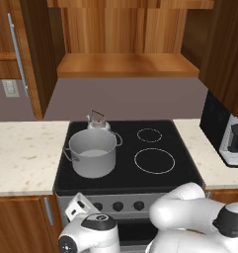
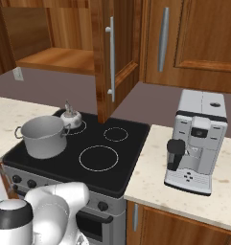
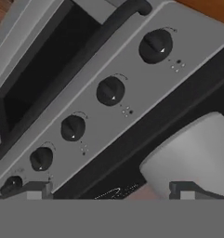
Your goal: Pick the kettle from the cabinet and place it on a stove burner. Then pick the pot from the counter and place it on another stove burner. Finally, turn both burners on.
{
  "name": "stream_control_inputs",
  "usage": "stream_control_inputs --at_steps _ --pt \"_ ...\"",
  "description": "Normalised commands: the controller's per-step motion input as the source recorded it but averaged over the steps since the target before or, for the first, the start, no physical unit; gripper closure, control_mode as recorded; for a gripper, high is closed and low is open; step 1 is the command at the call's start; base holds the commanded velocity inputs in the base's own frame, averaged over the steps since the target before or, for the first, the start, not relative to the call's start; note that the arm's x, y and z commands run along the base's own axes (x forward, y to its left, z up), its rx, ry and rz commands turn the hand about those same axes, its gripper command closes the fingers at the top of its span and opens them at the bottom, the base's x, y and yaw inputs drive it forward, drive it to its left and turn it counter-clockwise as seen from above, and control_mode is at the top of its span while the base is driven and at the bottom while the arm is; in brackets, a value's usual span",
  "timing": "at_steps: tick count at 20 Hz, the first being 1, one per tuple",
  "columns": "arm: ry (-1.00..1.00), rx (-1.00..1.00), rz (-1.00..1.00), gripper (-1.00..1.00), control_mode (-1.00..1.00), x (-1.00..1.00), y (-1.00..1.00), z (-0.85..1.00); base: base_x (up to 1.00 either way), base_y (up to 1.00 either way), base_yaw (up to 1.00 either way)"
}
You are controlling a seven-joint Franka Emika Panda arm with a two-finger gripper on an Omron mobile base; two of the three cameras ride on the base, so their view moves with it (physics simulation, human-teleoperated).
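My arm is folded low at the bottom of both base views; my gripper shows fingertips spread apart.

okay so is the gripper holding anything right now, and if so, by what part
Nothing is held. The gripper is open and bare, in front of the stove's knobs. The pot and kettle stand on the stove's left burners.

Stove with black glass top, flanked by speckled countertops. The grey pot stands on the front left burner; the small silver kettle sits just behind it on the rear left burner. Both right burners are bare. Above, the open cabinet shows a wood shelf. A coffee machine stands at far right.
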Motion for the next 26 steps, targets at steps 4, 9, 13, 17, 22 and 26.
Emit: stream_control_inputs --at_steps 4,9,13,17,22,26 --pt "0.00 -0.06 0.05 -1.00 -1.00 0.20 0.00 -0.25 0.00 0.00 0.00" --pt "0.00 -0.06 0.04 -1.00 -1.00 0.24 0.01 -0.33 0.00 0.00 0.00" --pt "0.00 -0.07 0.04 -1.00 -1.00 0.12 0.00 -0.34 0.00 0.00 0.00" --pt "0.00 -0.08 0.02 -1.00 -1.00 0.00 0.00 -0.33 0.00 0.00 0.00" --pt "0.00 -0.08 0.02 -1.00 -1.00 0.00 0.00 -0.22 0.00 0.00 0.00" --pt "-0.04 -0.03 0.01 -1.00 -1.00 0.00 0.00 -0.08 0.00 0.00 0.00"
